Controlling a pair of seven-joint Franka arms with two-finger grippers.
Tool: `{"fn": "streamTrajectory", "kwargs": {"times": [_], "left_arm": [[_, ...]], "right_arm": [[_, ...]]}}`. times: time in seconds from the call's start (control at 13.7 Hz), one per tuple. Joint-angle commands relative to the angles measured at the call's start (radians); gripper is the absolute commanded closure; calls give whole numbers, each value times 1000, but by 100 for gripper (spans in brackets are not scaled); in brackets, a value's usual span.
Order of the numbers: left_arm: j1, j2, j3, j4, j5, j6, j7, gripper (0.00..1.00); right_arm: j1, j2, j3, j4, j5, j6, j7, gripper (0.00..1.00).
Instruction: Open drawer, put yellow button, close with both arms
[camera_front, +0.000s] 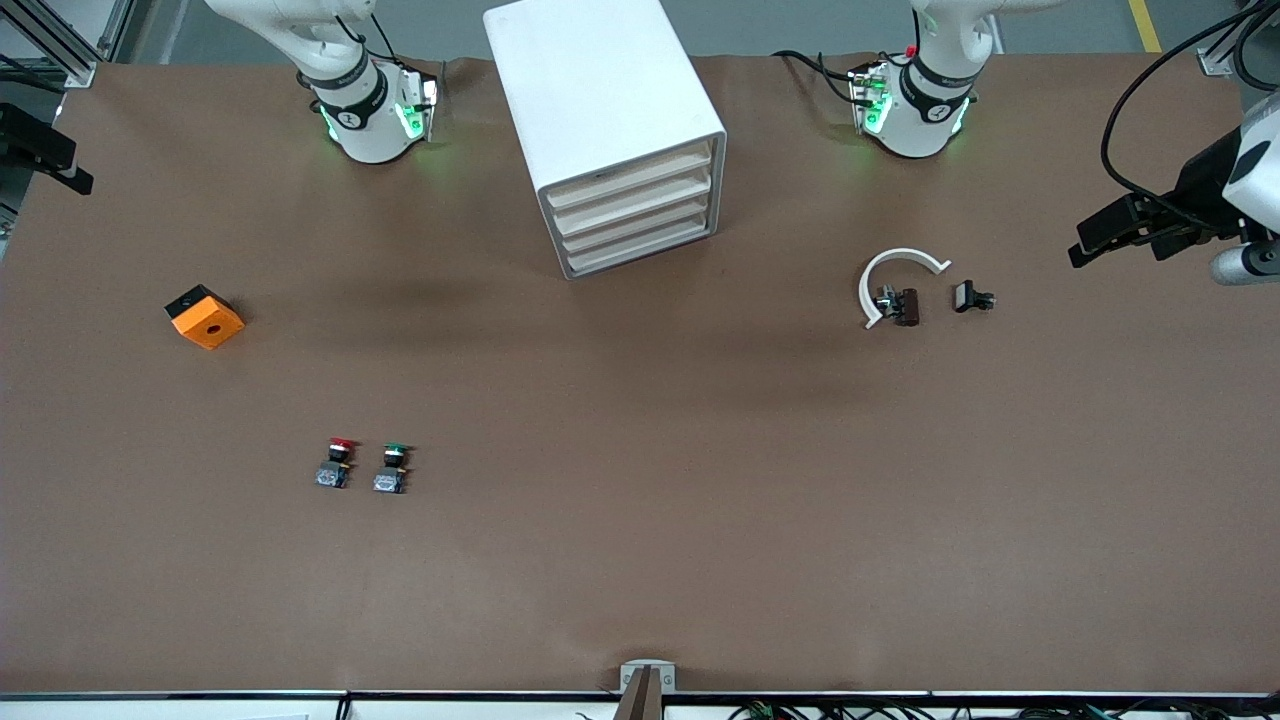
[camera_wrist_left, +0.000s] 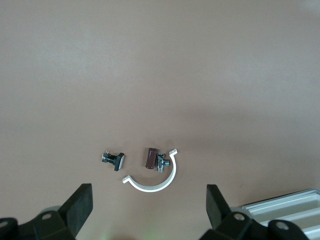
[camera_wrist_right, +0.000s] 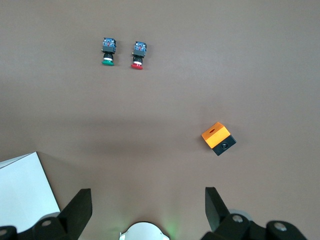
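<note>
The white cabinet (camera_front: 600, 90) stands between the two arm bases, with all its drawers shut. The drawer (camera_front: 630, 178) is the uppermost cream front. The yellow button is out of view. My left gripper (camera_wrist_left: 148, 200) hangs open high over the table toward the left arm's end, above a white curved clip (camera_wrist_left: 155, 180), with nothing between its fingers. My right gripper (camera_wrist_right: 146, 200) is open too, high over its own side of the table, and holds nothing. Both grippers show in the front view.
A red-capped button (camera_front: 337, 462) and a green-capped button (camera_front: 393, 467) lie side by side nearer the front camera. An orange and black block (camera_front: 205, 316) sits toward the right arm's end. Beside the clip (camera_front: 893, 278) lie a brown part (camera_front: 905, 305) and a black part (camera_front: 970, 297).
</note>
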Motion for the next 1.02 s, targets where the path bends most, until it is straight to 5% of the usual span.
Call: {"fn": "streamTrajectory", "kwargs": {"times": [0.0,0.15,0.51,0.95], "left_arm": [[-58,-135,57,-210,21,140,25,0],[-81,-178,75,-294,21,203,25,0],[-95,-178,77,-318,41,220,25,0],[-52,-137,75,-164,53,203,17,0]], "right_arm": [[6,-5,-2,5,-9,-10,-9,0],[19,-5,0,5,-31,-9,-7,0],[26,-5,0,7,-37,-1,7,0],[22,-8,-4,7,-23,-3,59,0]]}}
